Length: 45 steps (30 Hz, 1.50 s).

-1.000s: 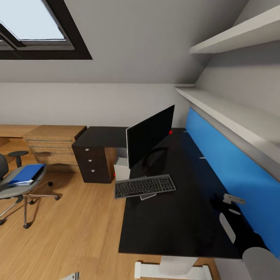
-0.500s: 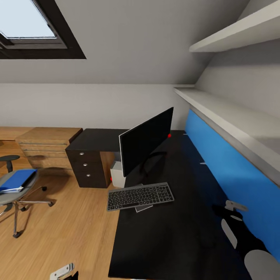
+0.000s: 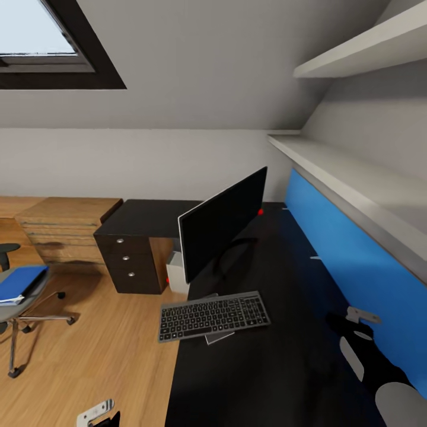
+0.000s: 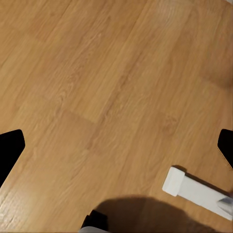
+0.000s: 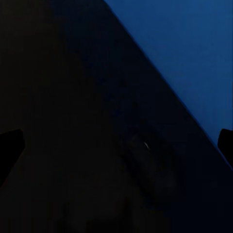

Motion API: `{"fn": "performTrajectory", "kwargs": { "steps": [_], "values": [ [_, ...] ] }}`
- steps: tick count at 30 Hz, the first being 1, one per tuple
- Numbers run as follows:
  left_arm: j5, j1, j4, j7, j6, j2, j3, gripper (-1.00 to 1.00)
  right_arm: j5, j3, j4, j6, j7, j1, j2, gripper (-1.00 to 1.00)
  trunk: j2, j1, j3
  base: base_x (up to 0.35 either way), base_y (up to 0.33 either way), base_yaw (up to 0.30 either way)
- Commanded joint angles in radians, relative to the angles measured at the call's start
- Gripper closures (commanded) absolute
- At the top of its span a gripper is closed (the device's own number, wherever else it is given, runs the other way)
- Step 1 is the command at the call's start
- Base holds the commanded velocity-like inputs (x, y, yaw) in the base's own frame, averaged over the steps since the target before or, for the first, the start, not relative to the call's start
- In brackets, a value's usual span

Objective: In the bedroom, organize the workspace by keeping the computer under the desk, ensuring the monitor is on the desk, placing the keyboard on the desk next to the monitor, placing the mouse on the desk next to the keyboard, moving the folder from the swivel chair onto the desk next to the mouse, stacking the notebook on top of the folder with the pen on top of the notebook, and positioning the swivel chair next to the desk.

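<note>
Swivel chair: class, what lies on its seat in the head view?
A blue folder lies on the swivel chair, with white paper edges showing beneath it. Whether the notebook sits under it cannot be told; the picture's edge cuts off the seat.

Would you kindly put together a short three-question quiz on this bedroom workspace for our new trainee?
1. True or false: the keyboard lies wholly on the desk.
2. Where is the blue folder? A) on the desk B) on the swivel chair C) on the floor
3. Fill in: the monitor stands ___ the keyboard, as the head view shows it.

Key: 1. False, its left end overhangs the desk edge. 2. B. 3. behind.
</note>
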Motion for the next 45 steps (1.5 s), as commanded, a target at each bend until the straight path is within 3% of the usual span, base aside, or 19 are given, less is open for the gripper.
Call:
{"fn": "performTrajectory", "kwargs": {
  "steps": [1, 14, 25, 32, 45],
  "values": [
    [0.01, -0.001, -0.001, 0.009, -0.004, 0.002, -0.009, -1.0, -0.007, 0.001, -0.003, 0.005, -0.004, 0.0, 0.0, -1.0, -0.002, 0.001, -0.002, 0.317, 0.0, 0.0],
    [0.007, 0.0, -0.004, 0.004, -0.004, -0.001, -0.013, -1.0, -0.007, 0.0, 0.0, 0.019, -0.004, -0.001, -0.008, -1.0, -0.002, 0.001, -0.002, 0.142, 0.0, 0.0],
    [0.012, 0.0, -0.087, 0.005, 0.0, -0.001, -0.009, -1.0, -0.017, -0.003, 0.131, 0.08, 0.019, -0.041, -0.077, -1.0, -0.002, 0.001, -0.002, 0.005, 0.0, 0.0],
    [0.013, 0.0, -0.096, 0.005, 0.001, -0.001, -0.009, -1.0, -0.009, -0.003, 0.174, 0.079, 0.117, -0.063, -0.097, -1.0, -0.002, 0.001, -0.002, 0.0, 0.0, 0.0],
    [0.007, 0.0, -0.096, 0.006, -0.001, -0.002, -0.01, -1.0, -0.017, -0.005, 0.175, 0.055, 0.175, -0.065, -0.118, -1.0, -0.093, 0.051, -0.043, 0.0, 0.0, 0.0]
  ]
}}
